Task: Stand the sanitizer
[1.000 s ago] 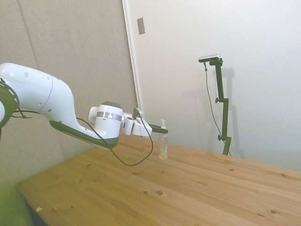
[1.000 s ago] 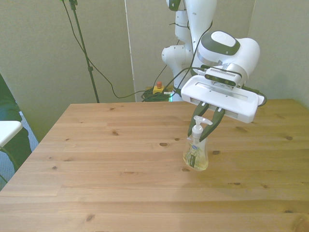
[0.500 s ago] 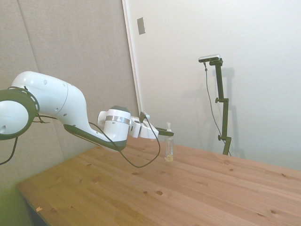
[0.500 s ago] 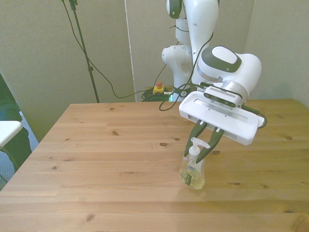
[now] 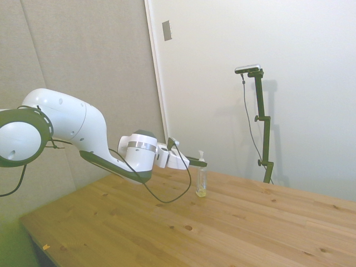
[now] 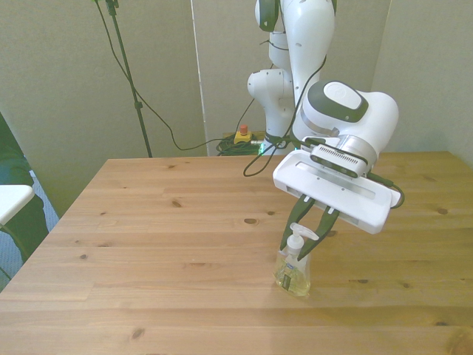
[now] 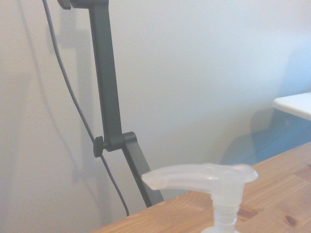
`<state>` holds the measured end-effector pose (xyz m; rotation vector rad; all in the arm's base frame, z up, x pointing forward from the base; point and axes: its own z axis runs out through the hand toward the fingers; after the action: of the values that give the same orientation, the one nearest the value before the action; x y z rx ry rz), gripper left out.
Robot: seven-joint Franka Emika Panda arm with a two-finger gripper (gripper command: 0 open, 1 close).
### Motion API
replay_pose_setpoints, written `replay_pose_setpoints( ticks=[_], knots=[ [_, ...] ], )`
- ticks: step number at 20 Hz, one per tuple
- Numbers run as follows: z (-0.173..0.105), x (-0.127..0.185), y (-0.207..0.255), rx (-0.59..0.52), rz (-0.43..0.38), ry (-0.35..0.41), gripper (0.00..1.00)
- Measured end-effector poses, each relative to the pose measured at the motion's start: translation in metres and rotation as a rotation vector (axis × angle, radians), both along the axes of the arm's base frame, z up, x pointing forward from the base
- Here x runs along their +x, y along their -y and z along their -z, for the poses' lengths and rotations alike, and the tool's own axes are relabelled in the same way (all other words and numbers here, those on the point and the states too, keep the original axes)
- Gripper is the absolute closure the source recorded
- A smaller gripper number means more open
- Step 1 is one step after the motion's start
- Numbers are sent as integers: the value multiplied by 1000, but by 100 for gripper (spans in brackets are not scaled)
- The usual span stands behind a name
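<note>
The sanitizer (image 6: 293, 271) is a small clear bottle with pale yellow liquid and a white pump. It stands upright on the wooden table (image 6: 148, 222), slightly to the front view's right of the middle. My gripper (image 6: 300, 240) reaches down at a slant, and its dark fingers (image 6: 290, 224) close on the bottle's neck just under the pump. In the side view the sanitizer (image 5: 201, 184) stands with its base on the table (image 5: 250, 222), and the gripper (image 5: 199, 164) holds its top from the left. The wrist view shows the white pump head (image 7: 204, 177), close up.
A black cable (image 6: 275, 140) loops from the arm's wrist. Beyond the table's edge, at the front view's left, is a white surface (image 6: 11, 200). A red button (image 6: 242, 133) lies beyond the far edge, near the robot's base.
The gripper carried the sanitizer down and toward the table's near edge. The bottle went from raised to standing with its base on the wood.
</note>
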<state>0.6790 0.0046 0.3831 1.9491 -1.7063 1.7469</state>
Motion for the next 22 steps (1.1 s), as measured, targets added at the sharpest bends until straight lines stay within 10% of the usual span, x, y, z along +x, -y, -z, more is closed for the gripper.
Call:
replay_pose_setpoints(
  ticks=[22],
  knots=[
    [-7,-19,-11,49,-21,-13,0]
  ],
)
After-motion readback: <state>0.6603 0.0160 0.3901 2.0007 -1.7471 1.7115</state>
